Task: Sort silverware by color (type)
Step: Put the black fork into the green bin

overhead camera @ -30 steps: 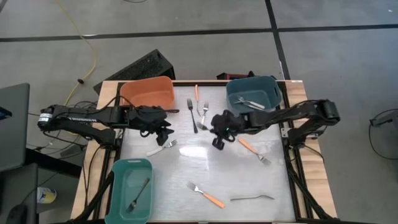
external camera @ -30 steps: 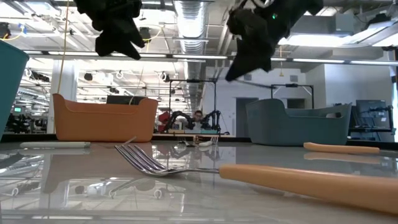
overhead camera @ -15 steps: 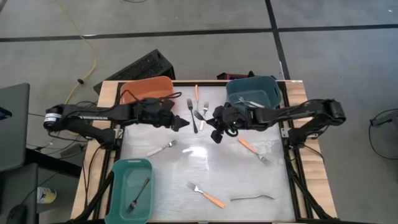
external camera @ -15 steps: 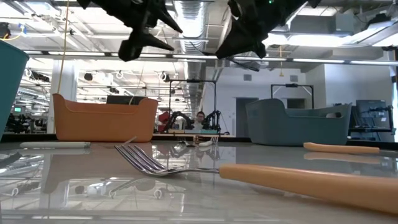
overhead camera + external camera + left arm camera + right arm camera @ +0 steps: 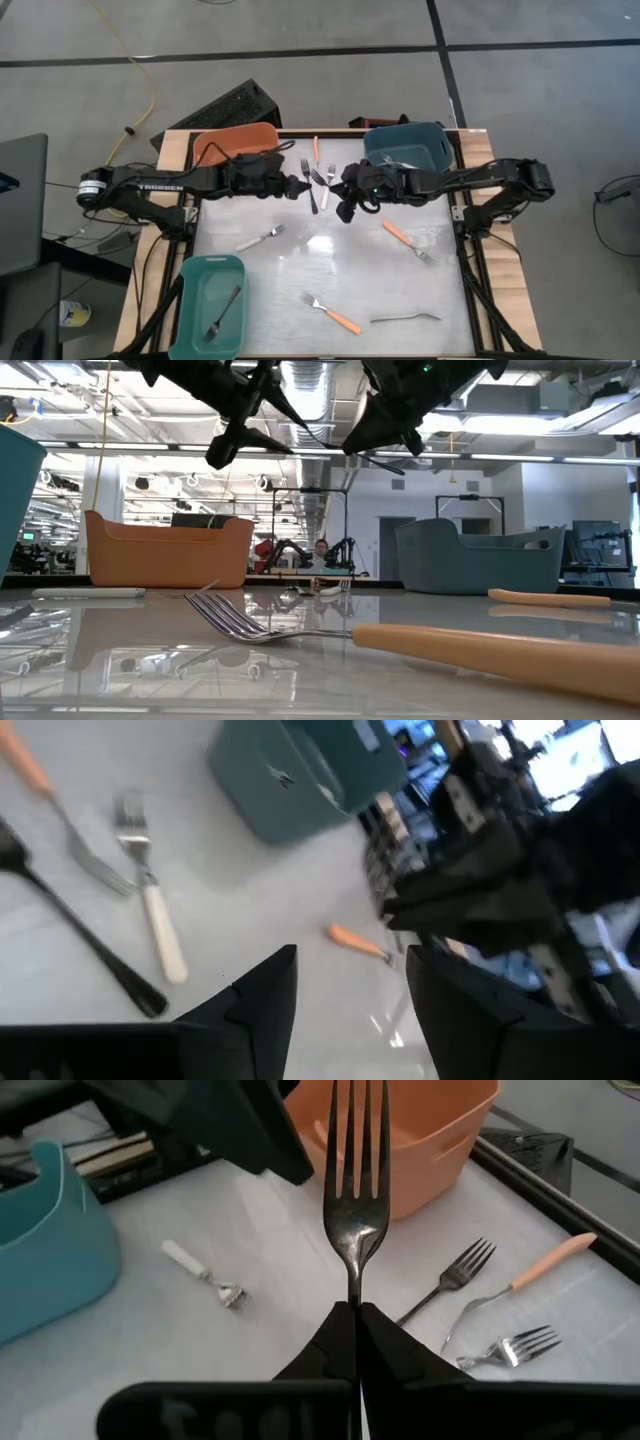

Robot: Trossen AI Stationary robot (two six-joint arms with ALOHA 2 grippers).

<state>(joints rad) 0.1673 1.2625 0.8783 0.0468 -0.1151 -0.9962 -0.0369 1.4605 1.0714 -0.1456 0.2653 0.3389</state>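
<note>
The dark fork (image 5: 356,1200) stood clamped in my right gripper (image 5: 356,1315), the fingers pinched together on its stem, tines pointing away from my wrist toward the orange bin (image 5: 420,1140). In the high view my right gripper (image 5: 347,208) hung over the far middle of the desk (image 5: 330,270), just in front of the dark teal bin (image 5: 420,150), which had a silver fork (image 5: 402,166) lying in it.

My left gripper (image 5: 345,975) was partly open and held nothing; from above, my left gripper (image 5: 298,192) reached in beside the orange bin (image 5: 235,148) and faced the right one, close but apart.

Between the two grippers lay a small cluster on the desk: a black fork (image 5: 309,185), a white-handled fork (image 5: 326,180) and an orange-handled fork (image 5: 315,150), near each other at the far edge. My left wrist view caught the black fork (image 5: 80,945) and the white-handled fork (image 5: 150,910) side by side.

Farther out, another white-handled fork (image 5: 260,238) lay on the left part of the desk. An orange-handled fork (image 5: 408,241) rested to the right, and a second one (image 5: 332,313) lay near the front edge, with an all-silver fork (image 5: 405,318) beside it. The light teal bin (image 5: 192,300) at the front left held one dark fork (image 5: 222,313).
</note>
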